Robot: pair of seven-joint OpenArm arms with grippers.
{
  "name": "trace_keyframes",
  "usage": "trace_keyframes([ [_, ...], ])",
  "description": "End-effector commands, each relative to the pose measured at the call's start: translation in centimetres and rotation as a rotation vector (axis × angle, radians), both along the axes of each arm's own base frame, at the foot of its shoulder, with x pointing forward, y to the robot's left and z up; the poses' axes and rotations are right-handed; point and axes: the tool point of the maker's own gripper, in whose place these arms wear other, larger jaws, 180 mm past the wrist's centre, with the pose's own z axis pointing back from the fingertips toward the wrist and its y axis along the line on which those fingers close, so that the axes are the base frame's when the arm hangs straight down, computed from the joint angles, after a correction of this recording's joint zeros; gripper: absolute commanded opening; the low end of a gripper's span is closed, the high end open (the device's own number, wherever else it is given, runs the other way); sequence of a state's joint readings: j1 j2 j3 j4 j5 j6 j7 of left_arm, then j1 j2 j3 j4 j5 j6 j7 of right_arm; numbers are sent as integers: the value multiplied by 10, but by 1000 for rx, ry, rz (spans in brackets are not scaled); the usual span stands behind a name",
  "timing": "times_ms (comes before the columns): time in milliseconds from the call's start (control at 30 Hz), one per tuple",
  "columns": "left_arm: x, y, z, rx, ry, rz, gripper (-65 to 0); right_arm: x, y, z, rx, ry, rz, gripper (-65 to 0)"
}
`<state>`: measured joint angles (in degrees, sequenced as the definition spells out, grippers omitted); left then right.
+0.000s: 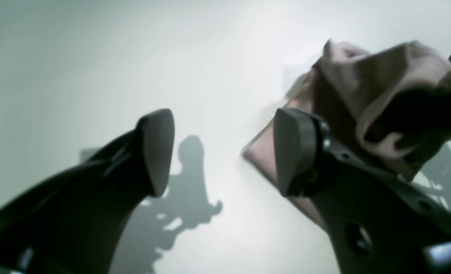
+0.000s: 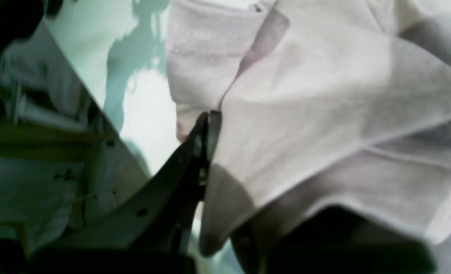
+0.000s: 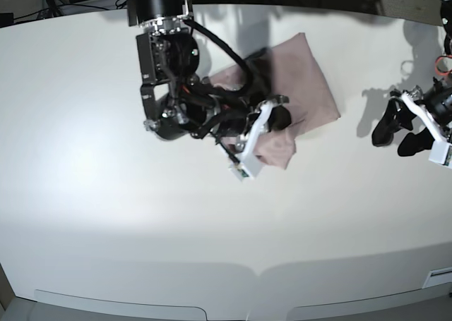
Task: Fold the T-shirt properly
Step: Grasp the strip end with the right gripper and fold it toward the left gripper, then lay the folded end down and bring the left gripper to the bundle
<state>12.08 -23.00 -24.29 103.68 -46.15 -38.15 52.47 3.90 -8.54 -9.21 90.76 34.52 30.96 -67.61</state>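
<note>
**Right arm pinching shirt, left arm clear**

We see the right gripper [image 2: 209,131] closed tight on a fold of the dusty pink cotton T-shirt [image 3: 304,77], a flap of cloth draped over it. We see the left gripper [image 1: 225,152] spread wide with nothing between its fingers, well apart from the shirt. The shirt lies partly folded at the far middle of the white table [image 3: 106,215].
</note>
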Motion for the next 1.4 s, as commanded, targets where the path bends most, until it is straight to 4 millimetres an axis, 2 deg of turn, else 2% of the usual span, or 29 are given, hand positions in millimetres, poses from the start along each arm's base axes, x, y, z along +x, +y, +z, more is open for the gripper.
trace_keyframes([
  [0,6,1,16,0,-59,-10,-269,4,12,16,41,-35,10,-650],
  [233,5,1,13,9,-41,-14,-269,-15,44,20,53,-35,69,-650],
  [333,-13,4,-10,69,95,-42,-289,-11,42,13,-6,-63,50,-650],
  [433,-37,4,-30,74,178,-48,-431,-4,34,6,-55,-76,21,-650],
  [567,-62,1,-39,6,170,-15,-649,0,29,5,-63,-77,3,-650],
  [667,-82,-2,-45,-40,178,8,-650,2,30,7,-54,-85,-5,-650],
  [767,-92,-13,-40,-137,144,18,-650,1,30,6,-55,-83,-4,-650],
  [933,-100,-45,-52,-185,173,-50,-650,1,30,7,-54,-84,-3,-650],
  [1000,-102,-53,-63,-168,187,-66,-650,1,30,6,-55,-83,-2,-650],
  [1233,-109,-56,-112,-125,260,19,-650,0,30,6,-57,-75,3,-650],
  [1367,-99,-50,-141,-101,284,66,-650,-1,30,6,-54,-75,4,-650],
])
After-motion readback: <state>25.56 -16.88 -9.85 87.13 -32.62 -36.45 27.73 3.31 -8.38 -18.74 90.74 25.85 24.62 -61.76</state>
